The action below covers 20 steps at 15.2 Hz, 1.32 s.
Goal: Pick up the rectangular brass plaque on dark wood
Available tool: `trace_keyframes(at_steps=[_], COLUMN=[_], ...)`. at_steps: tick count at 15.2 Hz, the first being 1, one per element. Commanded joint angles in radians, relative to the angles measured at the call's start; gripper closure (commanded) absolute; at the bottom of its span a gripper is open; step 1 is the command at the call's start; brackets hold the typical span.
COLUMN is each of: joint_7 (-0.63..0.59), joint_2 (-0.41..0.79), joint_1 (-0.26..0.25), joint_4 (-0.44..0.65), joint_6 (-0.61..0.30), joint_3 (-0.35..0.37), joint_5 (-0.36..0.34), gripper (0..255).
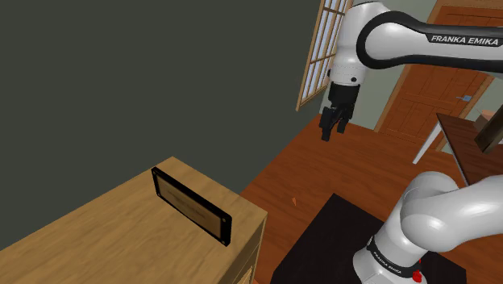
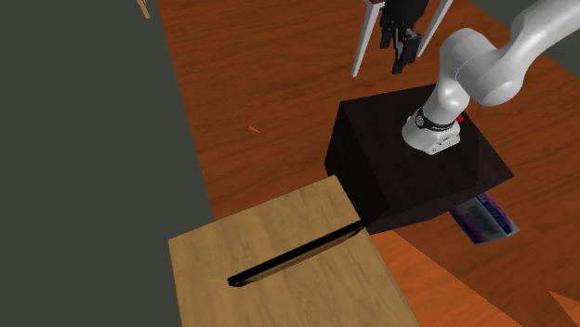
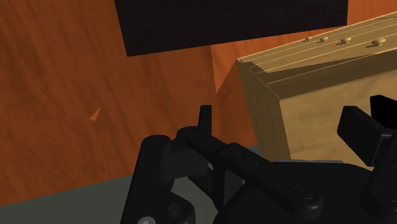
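Observation:
The plaque (image 1: 189, 203) is a rectangular brass-coloured plate in a black frame. It stands upright on its long edge on the light wooden cabinet (image 1: 97, 242), close to the cabinet's right edge in the shoulder view. From above, in the second exterior view, the plaque (image 2: 297, 253) is a thin dark strip. My gripper (image 1: 334, 126) hangs high over the wooden floor, well beyond and to the right of the plaque, with its fingers pointing down and apart, holding nothing. The wrist view has the gripper (image 3: 280, 124) beside a corner of the cabinet (image 3: 318, 76).
My black stand (image 2: 409, 176) sits on the orange wooden floor (image 1: 282, 169) next to the cabinet. A dark grey wall (image 1: 121, 73) rises behind the cabinet. A shuttered window (image 1: 321, 48), a wooden door (image 1: 427, 89) and a dark table (image 1: 475, 149) stand behind the arm.

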<state>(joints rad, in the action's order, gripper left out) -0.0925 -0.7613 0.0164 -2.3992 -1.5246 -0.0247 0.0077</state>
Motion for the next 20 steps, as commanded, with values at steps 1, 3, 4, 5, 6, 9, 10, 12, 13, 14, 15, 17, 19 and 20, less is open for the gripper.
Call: trace_keyframes(at_steps=[1, 3, 4, 5, 6, 9, 10, 12, 13, 14, 15, 17, 19, 20], joint_7=[0.0, -0.014, -0.02, -0.027, -0.033, -0.051, -0.057, -0.069, -0.075, -0.081, -0.087, -0.1, -0.114, -0.122], joint_2=[0.0, 0.042, 0.064, 0.088, 0.112, 0.191, 0.219, 0.277, 0.307, 0.337, 0.368, 0.431, 0.495, 0.528], joint_1=[0.0, -0.015, -0.023, -0.031, -0.038, -0.059, -0.065, -0.078, -0.083, -0.089, -0.095, -0.105, -0.115, -0.119], joint_4=[0.0, -0.01, -0.013, -0.015, -0.016, -0.01, -0.005, 0.008, 0.017, 0.026, 0.037, 0.063, 0.093, 0.11], joint_6=[0.0, -0.063, -0.094, -0.126, -0.157, -0.247, -0.277, -0.334, -0.361, -0.388, -0.414, -0.464, -0.511, -0.533], joint_3=[0.0, 0.021, 0.031, 0.041, 0.052, 0.083, 0.093, 0.114, 0.124, 0.134, 0.144, 0.164, 0.183, 0.192], joint_5=[0.0, 0.019, 0.028, 0.036, 0.044, 0.065, 0.071, 0.081, 0.085, 0.088, 0.09, 0.092, 0.091, 0.088], gripper=[0, 0, 0, 0, 0, 0, 0, 0, 0, 0, 0, 0, 0, 0])
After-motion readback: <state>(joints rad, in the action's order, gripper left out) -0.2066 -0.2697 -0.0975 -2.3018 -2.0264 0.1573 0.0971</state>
